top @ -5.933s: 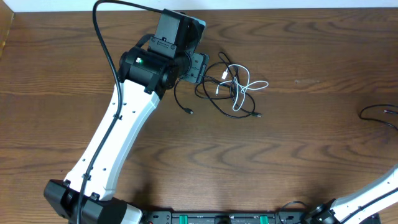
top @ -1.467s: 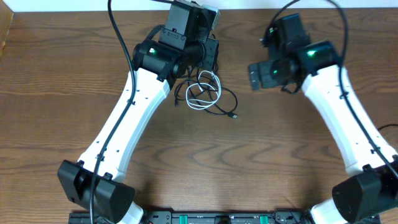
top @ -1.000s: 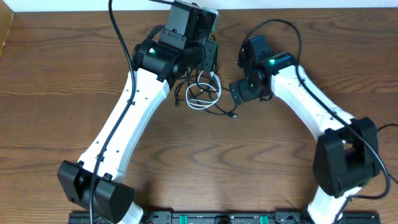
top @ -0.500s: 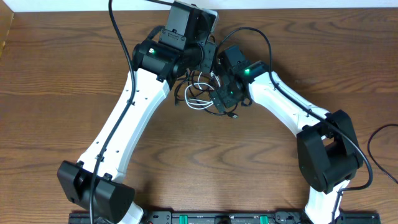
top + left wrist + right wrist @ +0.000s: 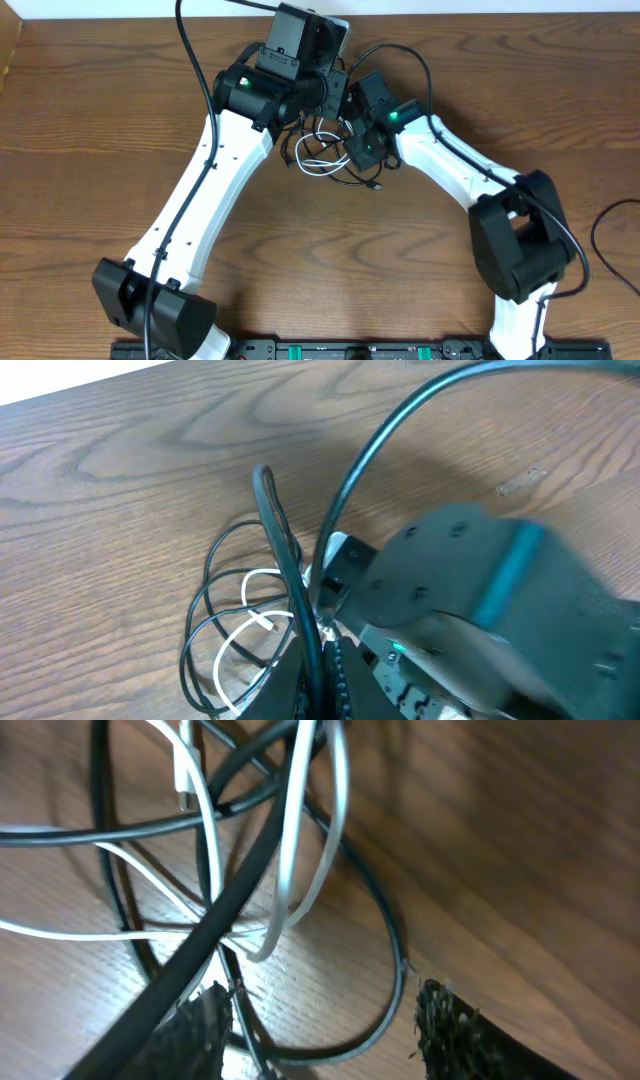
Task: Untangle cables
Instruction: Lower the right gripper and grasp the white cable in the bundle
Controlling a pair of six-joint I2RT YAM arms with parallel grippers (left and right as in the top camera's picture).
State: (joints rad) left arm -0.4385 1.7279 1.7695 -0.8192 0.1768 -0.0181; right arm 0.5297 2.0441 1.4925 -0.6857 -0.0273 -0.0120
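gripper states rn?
Left gripper: closed on the black cable.
Right gripper: open, nothing held.

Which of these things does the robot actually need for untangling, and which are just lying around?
Belongs to the job: black cable, white cable, left end effector gripping the black one, right end effector open over the tangle.
Just there: wooden table, thick wires on the arms, stray black wire at the right edge.
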